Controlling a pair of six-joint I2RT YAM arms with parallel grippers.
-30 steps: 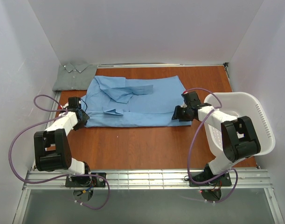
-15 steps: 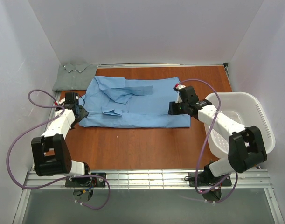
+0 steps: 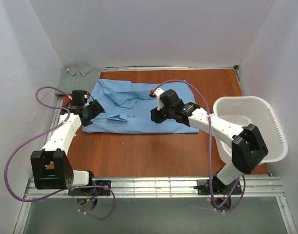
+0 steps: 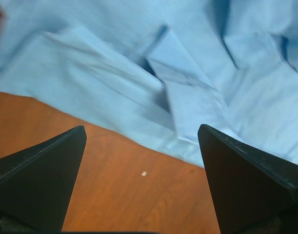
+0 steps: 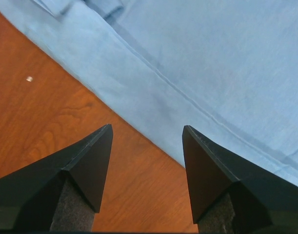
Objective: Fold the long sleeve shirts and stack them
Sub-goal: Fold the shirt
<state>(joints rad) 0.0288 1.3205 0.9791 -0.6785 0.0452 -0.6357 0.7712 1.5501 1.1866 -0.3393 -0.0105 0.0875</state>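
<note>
The light blue shirt lies rumpled, cloth folded over its left half, across the upper middle of the tabletop. The left jaws and right jaws hang released above its lower hem.

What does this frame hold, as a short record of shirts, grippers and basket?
light blue shirt: spread on the table, rumpled, a sleeve lying across its body
grey-green shirt: back left corner, only partly in view
left gripper: open, over the blue shirt's near-left edge, holding nothing
right gripper: open, over the blue shirt's near hem, holding nothing
laundry basket: white, at the table's right side
stack: not yet made
</note>
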